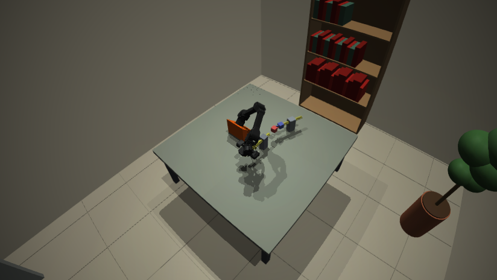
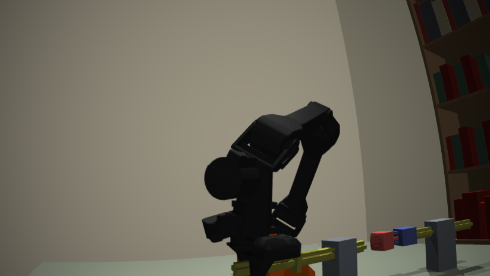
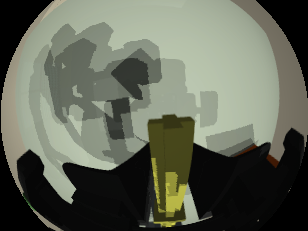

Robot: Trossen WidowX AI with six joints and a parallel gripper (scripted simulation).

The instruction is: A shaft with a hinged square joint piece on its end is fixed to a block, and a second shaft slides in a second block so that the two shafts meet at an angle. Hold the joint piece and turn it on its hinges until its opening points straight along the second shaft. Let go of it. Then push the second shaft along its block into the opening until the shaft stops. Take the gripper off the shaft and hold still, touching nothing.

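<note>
The gripper (image 1: 253, 147) (image 2: 263, 266) (image 3: 171, 171) is shut on the rear part of the yellow second shaft (image 2: 315, 255) (image 3: 171, 136). That shaft runs through the grey second block (image 1: 264, 142) (image 2: 344, 259), and its front end sticks out a little beyond it. A small gap separates this end from the red joint piece (image 1: 274, 128) (image 2: 385, 241). The red piece roughly faces the shaft; its opening is not clear. A blue joint piece (image 1: 280, 125) (image 2: 406, 237) links it to the yellow first shaft (image 2: 424, 232), which passes through the grey first block (image 1: 291, 125) (image 2: 440, 247).
An orange panel (image 1: 237, 130) stands on the table (image 1: 208, 146) beside the arm's base. The black arm (image 1: 257, 121) (image 2: 305, 174) arches above the second shaft's rear side. A bookshelf (image 1: 332, 113) stands beyond the table, and a potted plant (image 1: 417, 219) stands on the floor.
</note>
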